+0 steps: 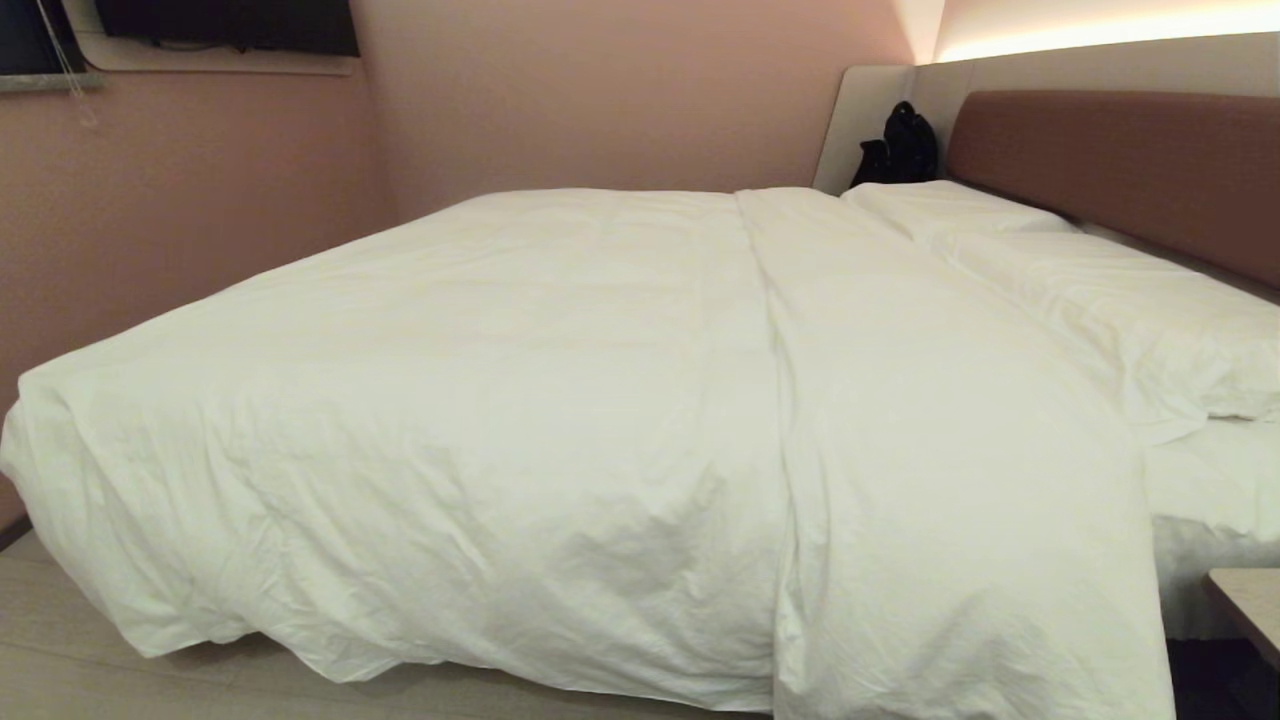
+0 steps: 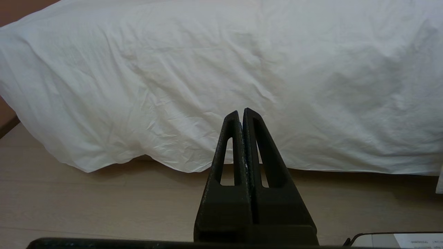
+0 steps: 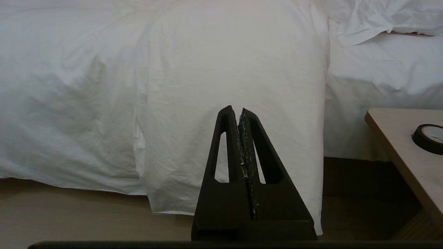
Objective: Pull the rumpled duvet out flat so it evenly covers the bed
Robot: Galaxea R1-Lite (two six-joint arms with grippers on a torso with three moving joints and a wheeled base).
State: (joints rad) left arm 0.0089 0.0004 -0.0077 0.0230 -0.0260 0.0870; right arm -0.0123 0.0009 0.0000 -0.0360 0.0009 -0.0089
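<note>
I can't see the mattress under the duvet [image 1: 500, 400], the bed [image 1: 1120, 160] runs off the right edge, and the dark object [image 1: 900, 145] at its headboard corner is unidentifiable.

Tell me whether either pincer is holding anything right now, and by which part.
Nothing is held. The left pincer and right pincer are both shut on nothing, short of the puffy white duvet.

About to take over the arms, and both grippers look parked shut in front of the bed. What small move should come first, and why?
Probably open the right gripper and ease it toward the folded-back band of the duvet hanging in front of it. That band lies doubled over, leaving sheet bare below the pillows. The left gripper is shut too, clear of the cloth.
</note>
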